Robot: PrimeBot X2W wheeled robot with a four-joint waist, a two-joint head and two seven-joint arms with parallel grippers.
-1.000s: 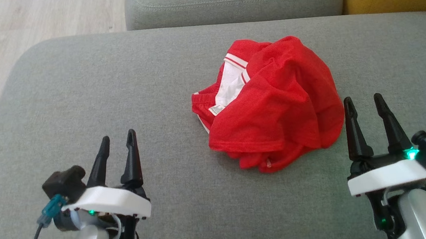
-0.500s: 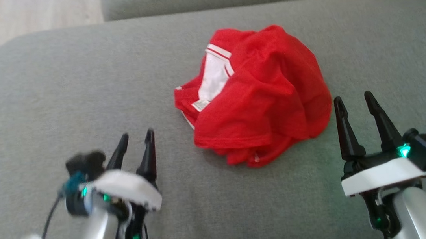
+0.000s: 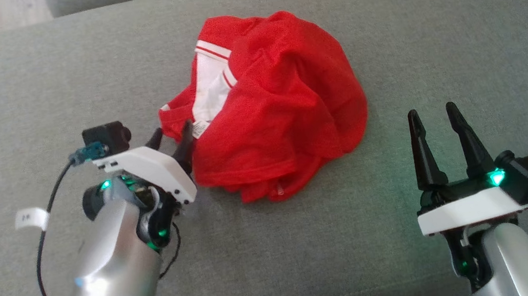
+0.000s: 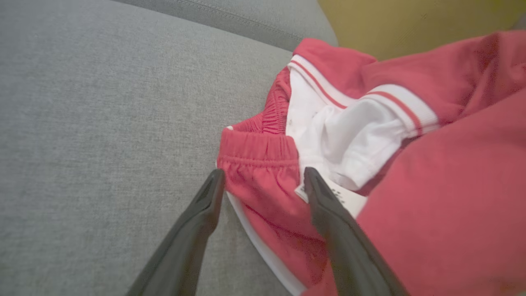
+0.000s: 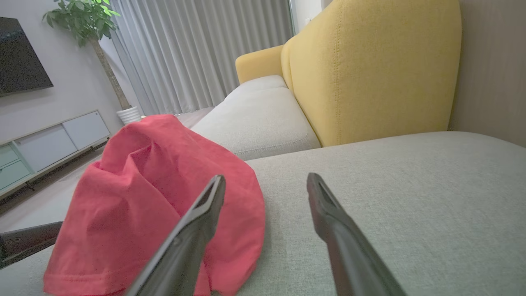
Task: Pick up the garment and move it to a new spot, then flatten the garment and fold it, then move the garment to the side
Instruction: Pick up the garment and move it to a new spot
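Nearest you, your right gripper (image 3: 432, 111) is hovering over the grey sofa cushion (image 3: 42, 93), jaws standing wide and holding nothing, fingers pointing away from you, near the heap's right side but apart from it; your left gripper (image 3: 172, 129) is sitting farther in, jaws equally wide and gripping nothing, its fingers straddling a gathered red edge (image 4: 257, 152) at the heap's left rim, one fingertip lying beside the small white tag (image 3: 199, 129); the garment (image 3: 283, 102) is lying mid-cushion between the two grippers, crumpled into a rounded mound, so it is showing no clear long axis; its white-and-red striped trim (image 3: 212, 50) is facing up and left; beyond it a yellow backrest (image 5: 370, 70) is rising.
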